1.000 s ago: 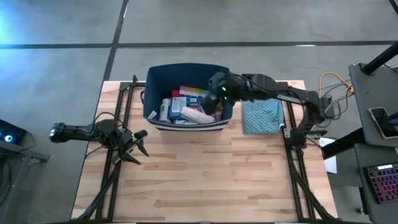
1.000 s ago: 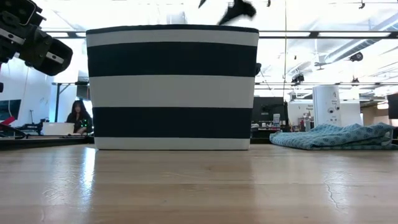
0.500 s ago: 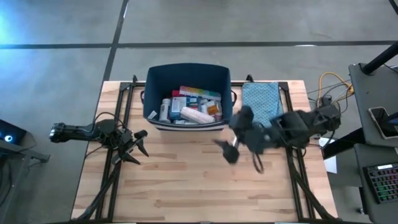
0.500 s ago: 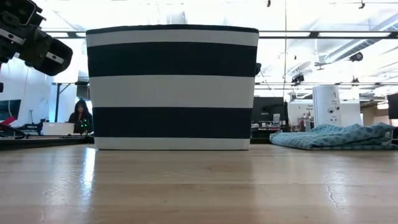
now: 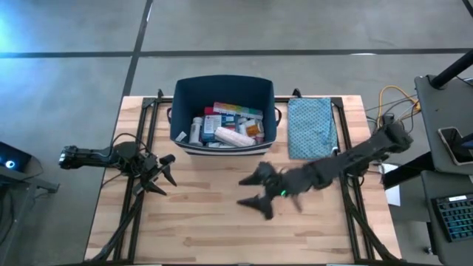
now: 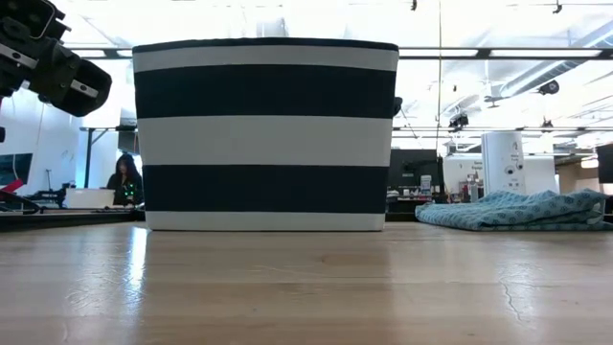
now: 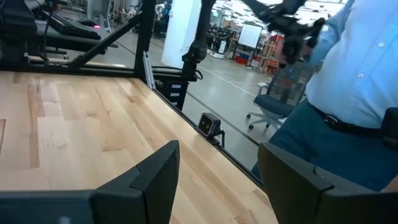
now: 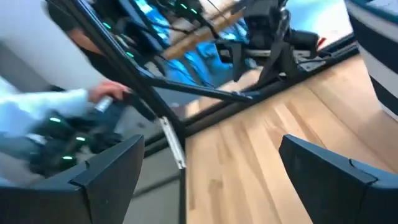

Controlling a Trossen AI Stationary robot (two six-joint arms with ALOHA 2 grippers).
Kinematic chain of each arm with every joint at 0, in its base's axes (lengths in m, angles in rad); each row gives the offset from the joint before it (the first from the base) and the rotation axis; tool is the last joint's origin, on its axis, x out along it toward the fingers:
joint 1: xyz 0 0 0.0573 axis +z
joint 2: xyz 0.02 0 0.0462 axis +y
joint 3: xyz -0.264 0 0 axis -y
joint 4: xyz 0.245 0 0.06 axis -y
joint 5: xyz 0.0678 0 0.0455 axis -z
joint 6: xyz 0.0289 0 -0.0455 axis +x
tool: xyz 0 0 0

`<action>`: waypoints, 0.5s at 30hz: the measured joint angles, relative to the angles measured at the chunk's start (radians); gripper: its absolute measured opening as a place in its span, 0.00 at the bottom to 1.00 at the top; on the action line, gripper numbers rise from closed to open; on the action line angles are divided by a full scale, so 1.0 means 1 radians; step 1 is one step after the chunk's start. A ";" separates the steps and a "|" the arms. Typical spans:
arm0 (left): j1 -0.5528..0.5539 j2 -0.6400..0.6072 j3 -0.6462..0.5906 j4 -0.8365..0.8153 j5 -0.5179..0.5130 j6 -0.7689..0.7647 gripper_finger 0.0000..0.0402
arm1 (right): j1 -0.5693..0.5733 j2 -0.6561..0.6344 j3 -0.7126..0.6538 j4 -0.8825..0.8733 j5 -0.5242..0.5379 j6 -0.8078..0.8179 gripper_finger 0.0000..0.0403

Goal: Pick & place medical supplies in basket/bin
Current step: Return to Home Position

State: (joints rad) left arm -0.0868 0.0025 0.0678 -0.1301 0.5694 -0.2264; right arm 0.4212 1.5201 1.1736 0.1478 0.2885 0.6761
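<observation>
In the low view the bin [image 6: 265, 134] fills the middle, and its striped wall hides everything inside. Only the high view shows the supplies [image 5: 225, 127] heaped within it, too small for us to tell apart one by one. The right tool [image 5: 251, 191] looks smeared from above, yet in its wrist view we see its fingers [image 8: 112, 186] spread wide with nothing between them. A teal cloth [image 5: 310, 127] lies just right of the bin, and a person [image 7: 354, 68] stands beyond the edge of the surface [image 5: 222, 229]. The right tool hangs over bare wood below the bin in the frame, apart from it. The left tool [image 5: 166, 171], half open and empty, waits at centre left, well apart from the bin.
</observation>
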 joint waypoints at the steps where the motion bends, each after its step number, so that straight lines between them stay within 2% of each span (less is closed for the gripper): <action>1: 0.000 0.000 0.000 0.000 0.000 0.000 0.49 | -0.013 -0.044 -0.074 0.056 -0.030 0.002 0.90; 4: 0.000 0.000 0.000 0.000 0.000 0.000 0.49 | -0.046 -0.202 -0.274 0.117 -0.058 0.002 0.90; 7: 0.000 0.000 0.000 0.000 0.000 0.000 0.49 | -0.063 -0.380 -0.407 0.125 -0.047 -0.057 0.90; 15: 0.000 0.000 0.000 0.000 0.000 0.000 0.49 | -0.067 -0.796 -0.699 0.116 0.100 -0.201 0.90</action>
State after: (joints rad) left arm -0.0868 0.0029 0.0677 -0.1299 0.5694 -0.2268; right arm 0.3541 0.7244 0.4748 0.2642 0.3890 0.4752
